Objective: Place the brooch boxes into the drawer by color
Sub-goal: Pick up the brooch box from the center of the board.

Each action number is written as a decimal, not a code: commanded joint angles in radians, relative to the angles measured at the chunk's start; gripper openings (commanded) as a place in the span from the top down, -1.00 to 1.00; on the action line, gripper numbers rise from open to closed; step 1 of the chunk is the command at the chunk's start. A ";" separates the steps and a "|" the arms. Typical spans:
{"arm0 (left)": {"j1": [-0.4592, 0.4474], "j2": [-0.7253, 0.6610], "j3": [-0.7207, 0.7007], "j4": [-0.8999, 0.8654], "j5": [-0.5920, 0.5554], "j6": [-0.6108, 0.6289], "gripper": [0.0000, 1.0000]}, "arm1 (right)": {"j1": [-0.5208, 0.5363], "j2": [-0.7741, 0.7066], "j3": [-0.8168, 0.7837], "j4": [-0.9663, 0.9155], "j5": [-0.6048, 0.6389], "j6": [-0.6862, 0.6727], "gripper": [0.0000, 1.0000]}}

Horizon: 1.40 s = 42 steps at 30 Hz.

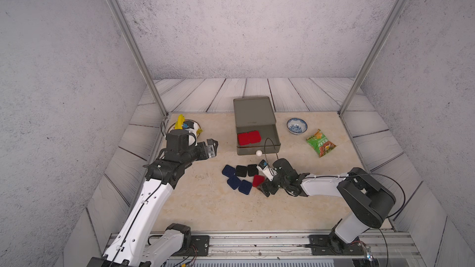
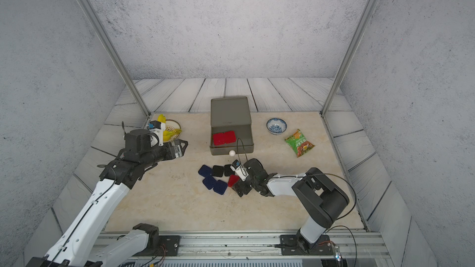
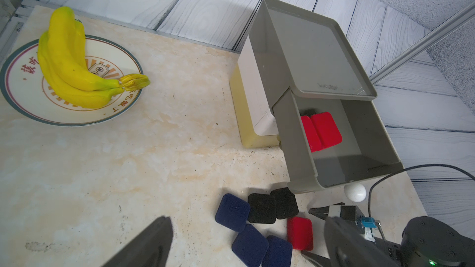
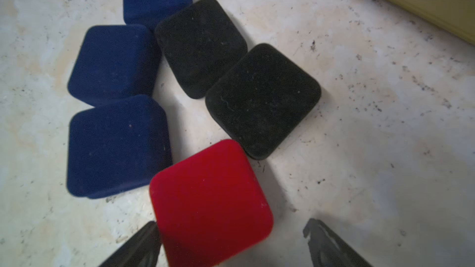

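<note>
Two red boxes (image 3: 321, 130) in the drawer (image 3: 365, 134), unseen from right wrist.

1. The beige marble-look tabletop (image 1: 205, 206) bears everything; the square three-tier plastic cabinet (image 1: 253, 114) stands at back centre.
2. Its grey plastic top drawer (image 1: 275, 137) juts forward; two red velvet brooch boxes (image 1: 248, 137) lie side by side inside, at the left.
3. Before the cabinet, three dark blue velvet boxes (image 1: 234, 182) lie left, two black velvet boxes (image 1: 241, 171) back right, and a lone red velvet box (image 1: 257, 180) just before those.
4. A round ceramic plate (image 3: 115, 104) under yellow bananas (image 3: 66, 57) sits back left.
5. A blue-patterned porcelain bowl (image 1: 297, 125) sits right of the cabinet, with a green foil snack packet (image 1: 321, 143) before it, rightward.
</note>
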 commanded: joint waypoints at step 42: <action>-0.006 -0.030 0.016 -0.015 -0.020 0.023 -0.96 | 0.055 -0.135 -0.003 -0.144 -0.007 0.023 0.01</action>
